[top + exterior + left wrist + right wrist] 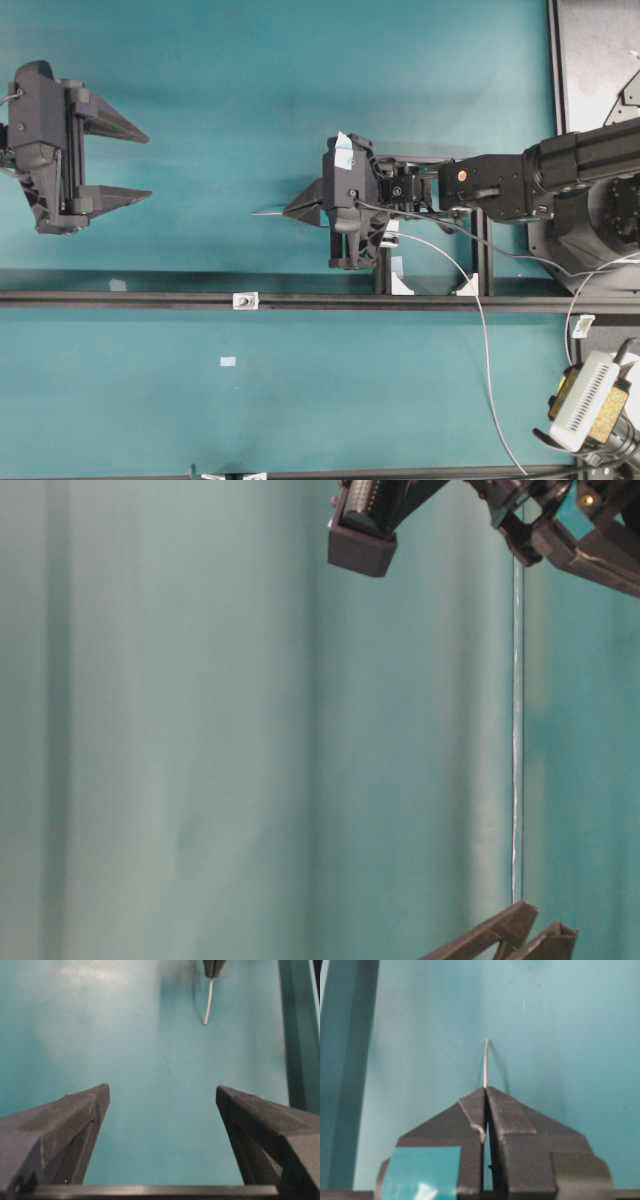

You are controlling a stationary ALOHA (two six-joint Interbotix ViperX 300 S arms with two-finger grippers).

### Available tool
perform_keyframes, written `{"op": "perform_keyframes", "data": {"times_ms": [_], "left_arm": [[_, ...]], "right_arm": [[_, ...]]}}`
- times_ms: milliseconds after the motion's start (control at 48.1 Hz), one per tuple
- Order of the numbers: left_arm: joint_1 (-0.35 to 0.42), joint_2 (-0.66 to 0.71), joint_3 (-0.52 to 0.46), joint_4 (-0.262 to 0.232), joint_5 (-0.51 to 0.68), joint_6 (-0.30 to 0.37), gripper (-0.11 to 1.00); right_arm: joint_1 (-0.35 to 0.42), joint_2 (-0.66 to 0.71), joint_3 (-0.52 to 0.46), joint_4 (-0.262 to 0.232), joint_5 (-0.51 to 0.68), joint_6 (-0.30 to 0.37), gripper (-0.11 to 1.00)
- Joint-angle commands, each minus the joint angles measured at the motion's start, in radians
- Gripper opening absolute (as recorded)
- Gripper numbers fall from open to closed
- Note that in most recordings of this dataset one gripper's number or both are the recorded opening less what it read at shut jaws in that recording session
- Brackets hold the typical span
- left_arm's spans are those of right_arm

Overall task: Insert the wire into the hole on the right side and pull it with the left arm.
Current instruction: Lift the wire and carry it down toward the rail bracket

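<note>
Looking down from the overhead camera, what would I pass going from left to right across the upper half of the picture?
Open left gripper → bare teal table → wire tip poking out → right gripper, shut on the wire → its black arm.

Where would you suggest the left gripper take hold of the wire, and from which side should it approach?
On the short free end of the wire that sticks out past the closed tips of the right gripper, probably. That end points toward the open left gripper, so coming in along the wire with one finger either side looks simplest; it is thin, so close fully.
</note>
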Motion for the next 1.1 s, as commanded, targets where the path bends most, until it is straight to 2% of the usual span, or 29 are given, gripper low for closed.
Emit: {"op": "perform_keyframes", "data": {"times_ms": [0,416,603,1081], "left_arm": [[0.003,-0.009,-0.017,-0.002,-0.008,0.002,0.73],[0.003,-0.009,-0.018,-0.002,-0.008,0.000,0.73],[0.003,-0.009,-0.018,-0.002,-0.008,0.000,0.73],[0.003,-0.009,-0.023,-0.002,-0.008,-0.002,0.73]], "right_arm": [[-0.003,-0.011,-0.018,0.000,-0.009,0.002,0.01],[-0.003,-0.029,-0.018,-0.002,-0.005,0.002,0.01],[-0.003,-0.103,-0.012,0.000,0.012,0.002,0.01],[-0.011,-0.264,-0.018,-0.003,0.144,-0.002,0.01]]}}
